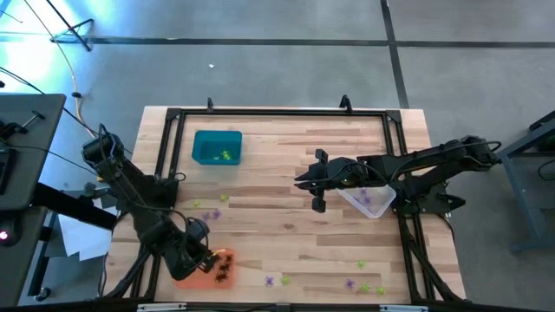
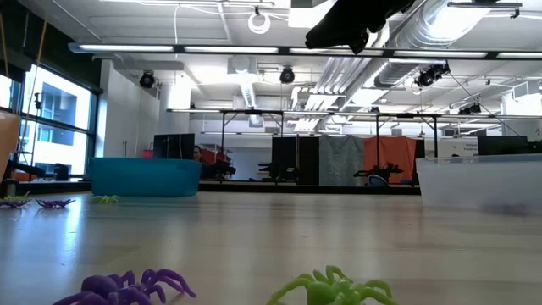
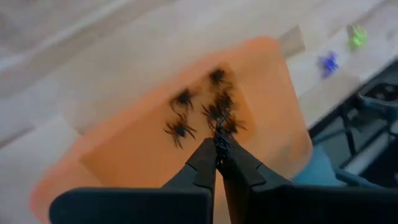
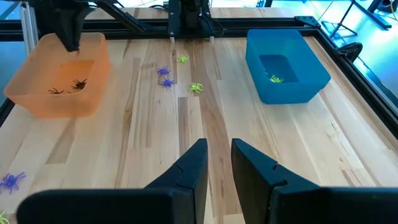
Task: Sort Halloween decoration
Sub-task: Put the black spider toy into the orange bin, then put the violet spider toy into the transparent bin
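Left end effector [image 3: 217, 148] hangs over the orange tray [image 1: 186, 276] at the near-left corner of the tabletop [image 1: 277, 182]. Its fingers are clenched, tips pressed together just above the tray. Black spiders [image 3: 180, 129] lie on the tray floor below, clustered close together.

Right end effector [image 4: 217, 163] hovers over bare wood mid-tabletop, right of centre, fingers [image 4: 189, 168] partly apart with a clear gap, nothing between them. The clear tray [image 1: 368, 201] sits just beside and under the right arm, purple pieces [image 1: 364, 198] inside.

Teal tray [image 1: 217, 146] stands at the far-left part of the tabletop, yellow-green spiders [image 1: 225, 156] inside it.

Loose decoration on the wood: purple and yellow-green spiders [image 4: 166, 74] between the orange and teal trays; another scatter along the near edge on the right, purple ones and yellow-green ones [image 1: 363, 263]. One more purple spider [image 4: 11, 180] lies beside the orange tray in the right wrist view.

Low view: a purple spider [image 2: 127, 288] and a yellow-green spider [image 2: 334, 290] close to the lens, side by side, apart.
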You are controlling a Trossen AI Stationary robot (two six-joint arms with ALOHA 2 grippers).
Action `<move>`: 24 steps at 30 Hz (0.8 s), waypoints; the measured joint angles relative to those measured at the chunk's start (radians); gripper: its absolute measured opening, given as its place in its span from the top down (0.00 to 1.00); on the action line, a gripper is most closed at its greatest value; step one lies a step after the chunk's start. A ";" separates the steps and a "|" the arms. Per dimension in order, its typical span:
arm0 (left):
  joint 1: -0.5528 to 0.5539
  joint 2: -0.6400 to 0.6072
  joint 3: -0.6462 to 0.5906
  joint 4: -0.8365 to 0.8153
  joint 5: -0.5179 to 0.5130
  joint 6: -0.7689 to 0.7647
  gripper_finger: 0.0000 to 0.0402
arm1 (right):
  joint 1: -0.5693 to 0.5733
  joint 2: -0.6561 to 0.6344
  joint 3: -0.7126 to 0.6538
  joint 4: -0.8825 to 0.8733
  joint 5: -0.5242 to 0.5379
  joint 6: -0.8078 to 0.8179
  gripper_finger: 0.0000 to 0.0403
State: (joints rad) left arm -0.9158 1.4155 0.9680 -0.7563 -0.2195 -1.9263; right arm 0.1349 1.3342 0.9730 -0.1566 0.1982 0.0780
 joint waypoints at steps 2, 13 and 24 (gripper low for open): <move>-0.017 0.006 0.000 0.013 0.000 -0.003 0.99 | 0.000 0.000 0.000 0.000 0.000 0.000 0.82; -0.079 0.119 0.000 0.103 -0.003 -0.055 0.78 | 0.000 0.000 0.000 -0.004 0.000 0.000 0.82; -0.078 0.104 0.061 0.093 -0.144 0.046 0.57 | 0.000 0.000 0.000 -0.004 0.000 0.000 0.82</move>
State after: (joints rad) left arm -0.9940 1.5196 1.0294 -0.6633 -0.3635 -1.8806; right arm 0.1352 1.3342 0.9730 -0.1604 0.1982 0.0780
